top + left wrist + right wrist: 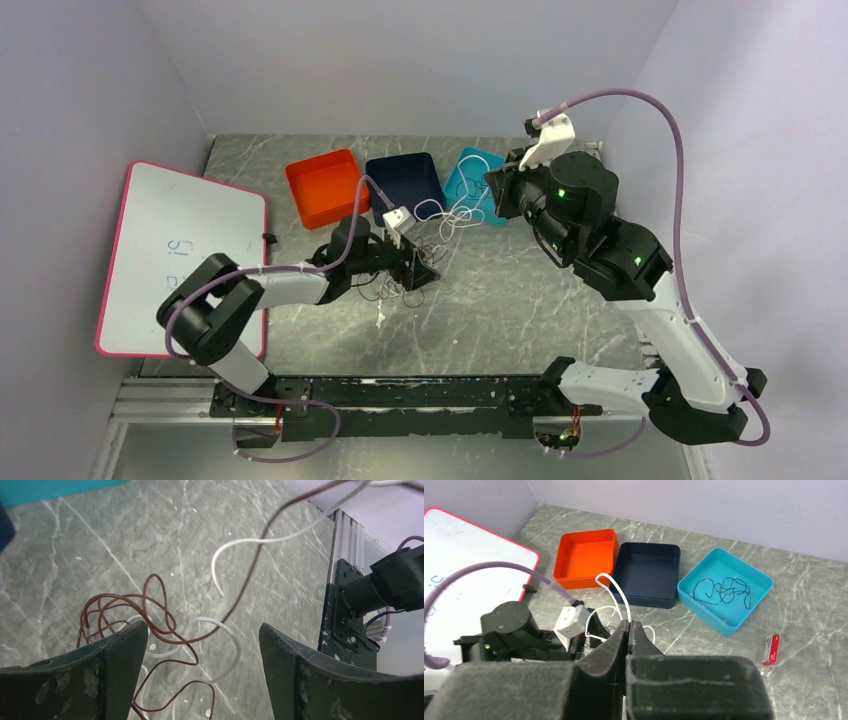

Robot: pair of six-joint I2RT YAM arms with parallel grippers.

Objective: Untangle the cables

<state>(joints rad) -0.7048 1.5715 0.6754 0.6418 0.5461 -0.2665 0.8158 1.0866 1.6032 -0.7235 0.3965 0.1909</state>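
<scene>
cables (150,596) tangled on the marble table (520,300), in front of the bins
left gripper (202,627) hangs over them, jaws wide, gripping nothing. right gripper (629,630) is pinched on a white cable (621,597). black cable (724,590) sits in the teal bin (701,611).

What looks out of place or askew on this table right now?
The pink-rimmed whiteboard lies askew, reaching past the left edge of the table. A small red item lies alone on the tabletop, right of the teal bin. I cannot tell what it is.
</scene>
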